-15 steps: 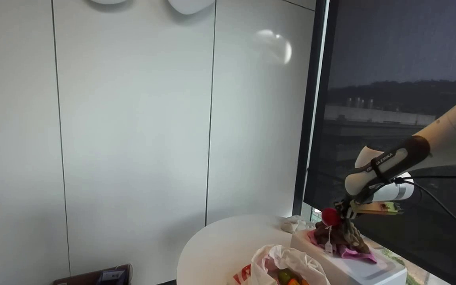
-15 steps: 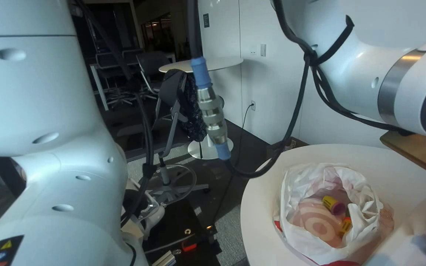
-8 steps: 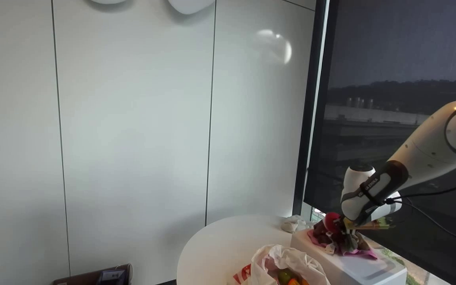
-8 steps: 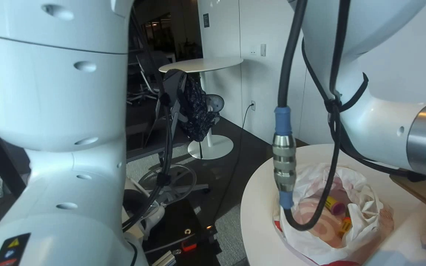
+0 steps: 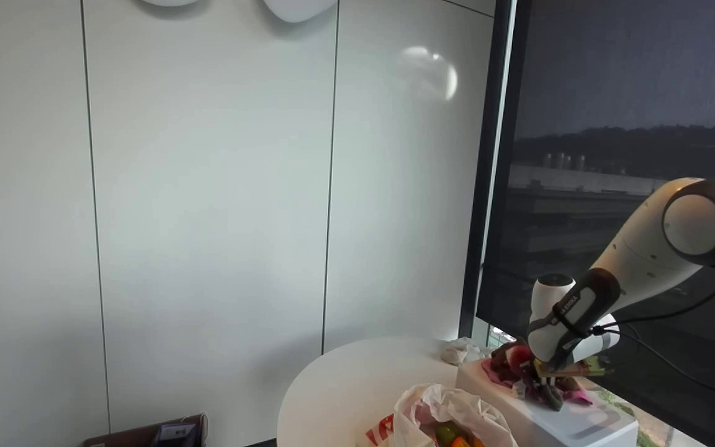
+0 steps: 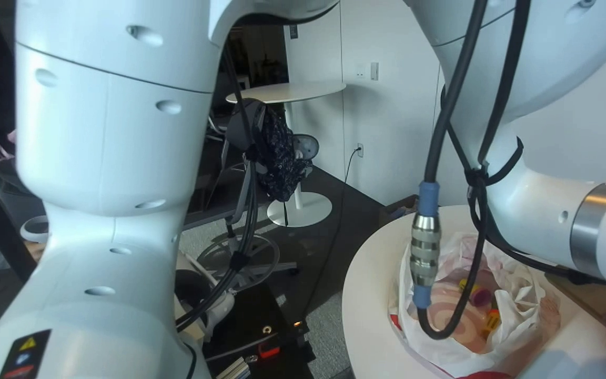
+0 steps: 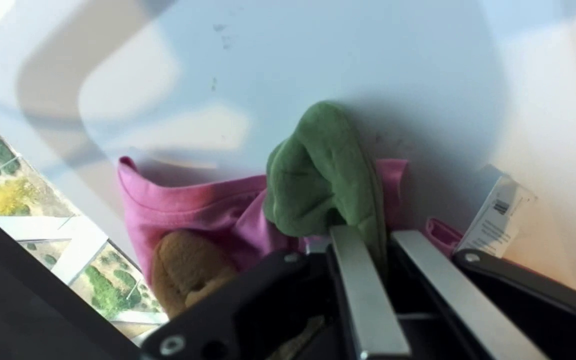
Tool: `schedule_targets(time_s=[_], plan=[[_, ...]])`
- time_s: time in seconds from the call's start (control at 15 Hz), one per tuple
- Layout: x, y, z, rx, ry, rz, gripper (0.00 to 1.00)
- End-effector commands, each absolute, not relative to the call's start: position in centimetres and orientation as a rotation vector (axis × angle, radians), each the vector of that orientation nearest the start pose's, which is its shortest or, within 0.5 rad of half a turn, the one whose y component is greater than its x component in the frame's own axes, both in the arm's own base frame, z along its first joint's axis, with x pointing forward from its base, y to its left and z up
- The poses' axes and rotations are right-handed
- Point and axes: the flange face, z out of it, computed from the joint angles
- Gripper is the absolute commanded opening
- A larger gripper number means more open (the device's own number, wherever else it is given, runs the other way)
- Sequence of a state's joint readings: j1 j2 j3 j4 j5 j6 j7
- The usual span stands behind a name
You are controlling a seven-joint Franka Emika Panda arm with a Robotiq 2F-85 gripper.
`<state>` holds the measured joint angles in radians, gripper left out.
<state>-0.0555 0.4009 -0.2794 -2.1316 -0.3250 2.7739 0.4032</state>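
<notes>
In the wrist view, pinches a green plush piece (image 7: 328, 175) between the fingers (image 7: 369, 300), with much of it ahead of them, over pink cloth (image 7: 188, 202). In an exterior view, holds it low over the white box (image 5: 587, 427); in an exterior view, extends past the bag (image 6: 524, 292).

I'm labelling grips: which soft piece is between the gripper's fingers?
The green plush, held between the fingers; the pink cloth and brown plush lie outside.
</notes>
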Motion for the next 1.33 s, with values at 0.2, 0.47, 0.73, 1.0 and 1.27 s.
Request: schedule_targets(time_s=[0.2, 0.47, 0.73, 1.0, 1.27], plan=[[55.9, -16.5, 25.7, -3.251, 0.698, -0.454, 0.58], [55.2, -15.4, 27.9, -3.248, 0.691, -0.464, 0.89], [54.6, -15.0, 30.5, -3.248, 0.67, -0.519, 1.0], [54.5, -15.2, 31.3, -3.246, 0.695, -0.497, 1.0], [53.5, -13.4, 30.7, -3.237, 0.615, -0.416, 1.0]])
